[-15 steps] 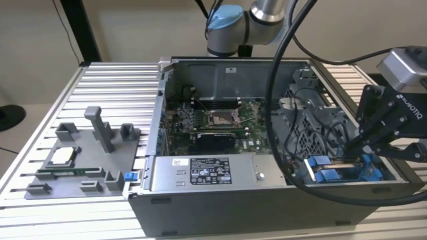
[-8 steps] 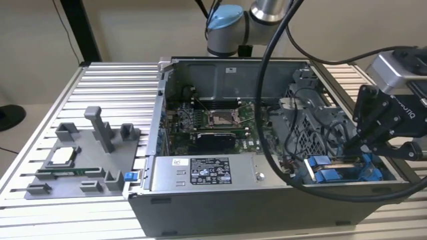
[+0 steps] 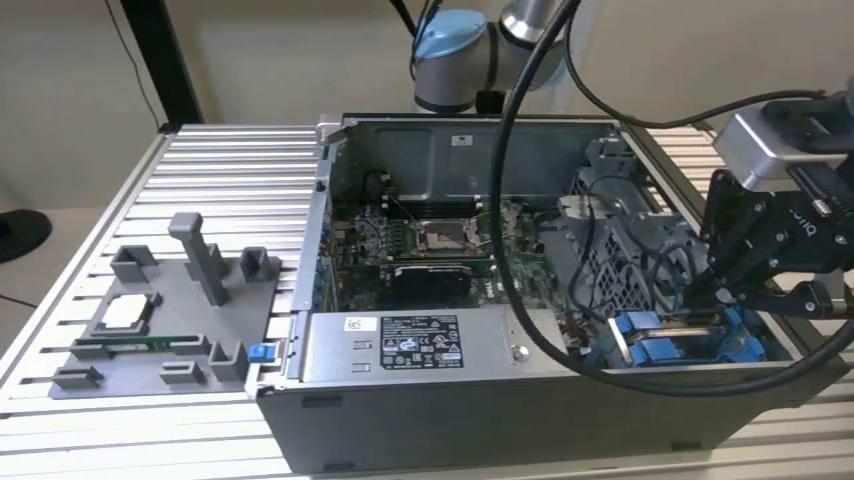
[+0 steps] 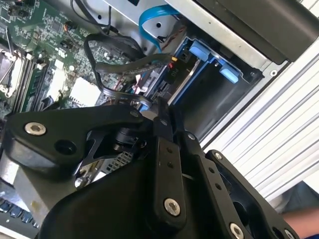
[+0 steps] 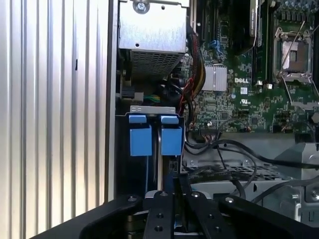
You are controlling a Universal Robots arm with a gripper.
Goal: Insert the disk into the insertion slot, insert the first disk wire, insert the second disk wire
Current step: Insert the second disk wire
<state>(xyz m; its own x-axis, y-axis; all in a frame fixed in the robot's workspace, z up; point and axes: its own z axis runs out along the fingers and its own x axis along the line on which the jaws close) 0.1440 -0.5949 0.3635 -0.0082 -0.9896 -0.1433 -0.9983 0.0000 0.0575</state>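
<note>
**A:** What is nearest, going by the computer case (image 3: 534, 420)?

**B:** Along the case's front wall lies the grey power-supply box (image 3: 400, 345) with its sticker. At the case's front corner, on the exterior view's right, is the insertion slot (image 3: 647, 350) with its blue rails.

**A:** And the disk?

**B:** The disk (image 4: 187, 79) stands on edge inside that slot, silver-grey between the blue tabs (image 5: 140, 137). A black plug with red wires (image 4: 173, 73) sits just beside the disk's end.

**A:** Where is the claw?

**B:** The claw (image 3: 701, 300) is lowered into the case right over the slot. In both wrist views its tip (image 5: 174, 191) is close above the disk's edge. It is clenched, but I cannot tell whether it grips anything.

**A:** Deeper in the case?

**B:** The green motherboard (image 3: 400, 260) with the square processor socket (image 3: 438, 237) is mid-case. A thick black cable (image 3: 501, 150) hangs down over it.

**A:** Outside the case?

**B:** On the ribbed tabltop (image 3: 227, 170), to the exterior view's left of the case, sits a grey fixture (image 3: 174, 320). Behind the case rises the arm's base (image 3: 447, 60).
</note>
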